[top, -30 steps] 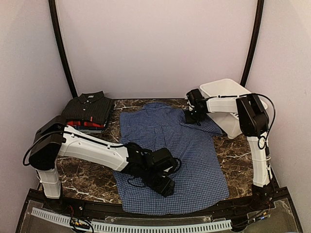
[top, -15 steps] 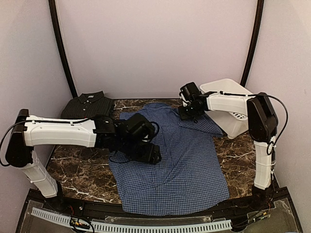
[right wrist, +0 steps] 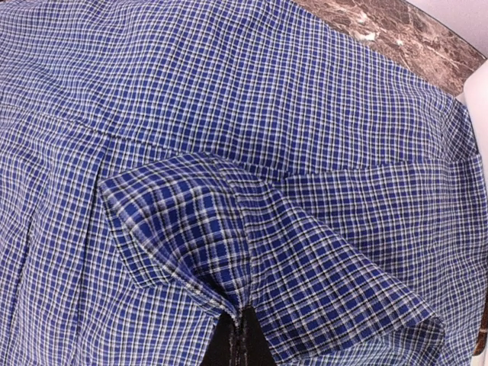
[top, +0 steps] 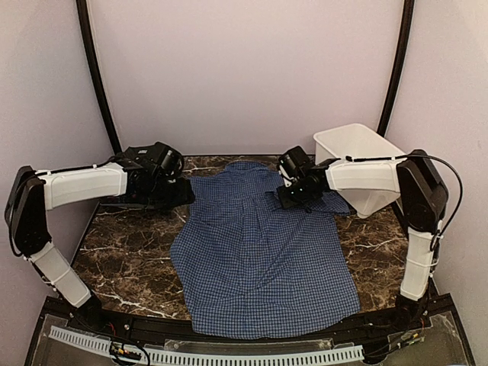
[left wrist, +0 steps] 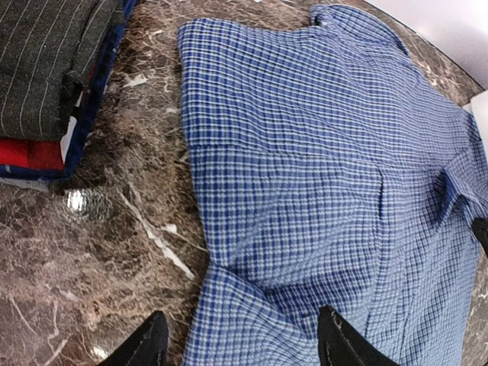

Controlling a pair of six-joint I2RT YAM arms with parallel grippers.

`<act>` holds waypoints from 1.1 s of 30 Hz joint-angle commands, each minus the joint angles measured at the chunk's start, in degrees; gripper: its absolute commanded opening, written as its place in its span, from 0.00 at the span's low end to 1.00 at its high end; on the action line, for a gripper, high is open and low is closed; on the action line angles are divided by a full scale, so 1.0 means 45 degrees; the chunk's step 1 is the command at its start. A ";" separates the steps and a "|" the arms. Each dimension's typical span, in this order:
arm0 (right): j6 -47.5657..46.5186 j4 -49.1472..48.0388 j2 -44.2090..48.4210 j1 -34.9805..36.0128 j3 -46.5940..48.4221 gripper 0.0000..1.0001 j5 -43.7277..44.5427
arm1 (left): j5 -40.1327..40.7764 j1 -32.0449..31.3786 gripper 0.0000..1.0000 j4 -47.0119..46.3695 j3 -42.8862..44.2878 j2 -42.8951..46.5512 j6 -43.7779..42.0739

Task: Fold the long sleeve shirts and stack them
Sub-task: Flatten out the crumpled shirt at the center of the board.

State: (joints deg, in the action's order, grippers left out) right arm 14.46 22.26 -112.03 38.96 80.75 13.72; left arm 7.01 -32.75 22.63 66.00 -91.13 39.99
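Note:
The blue checked long sleeve shirt (top: 263, 255) lies spread on the marble table, collar toward the back. My right gripper (top: 286, 198) hovers over its upper right part and is shut on a raised fold of the blue cloth (right wrist: 229, 229), which it holds lifted off the shirt's back. My left gripper (top: 183, 197) is open at the shirt's upper left edge, its fingertips (left wrist: 152, 347) straddling cloth and bare marble, holding nothing. A folded dark striped shirt (left wrist: 46, 61) tops a stack with a red layer (left wrist: 30, 152) at the back left; my left arm mostly hides this stack in the top view.
A white plastic basket (top: 358, 149) stands tilted at the back right, just behind my right arm. Bare marble (top: 126, 252) shows to the left of the shirt and along the right edge (top: 377, 244). Black frame posts rise at both back corners.
My left arm swung from the shirt's front middle to the back left beside the stack. My right gripper moved left and nearer, carrying its fold of blue cloth over the shirt.

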 commanded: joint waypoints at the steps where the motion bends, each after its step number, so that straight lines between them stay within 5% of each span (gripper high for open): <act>1: 0.0340 -0.0725 0.1119 0.0170 -0.0727 0.00 0.0292 | -0.0694 0.0987 0.64 -0.1294 -0.0037 -0.0976 -0.0476; 18: 0.0402 -0.0981 0.0433 0.0148 -0.1917 0.00 0.1352 | -0.1261 0.1614 0.45 -0.2582 0.2289 -0.5233 -0.0988; 25: 0.0363 -0.0956 0.0105 0.0136 -0.2007 0.00 0.1240 | -0.1225 0.1571 0.02 -0.2341 0.3081 -0.5046 -0.1272; 33: 0.0476 -0.1020 -0.0325 0.0151 -0.2105 0.00 0.1047 | -0.0215 -0.0216 0.00 -0.1760 0.4414 -0.4035 -0.2265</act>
State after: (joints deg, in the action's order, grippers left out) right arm 15.57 19.20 -112.12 39.38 71.99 19.03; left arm 3.40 -28.36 12.91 80.90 -114.02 33.04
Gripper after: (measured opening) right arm 0.006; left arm 0.010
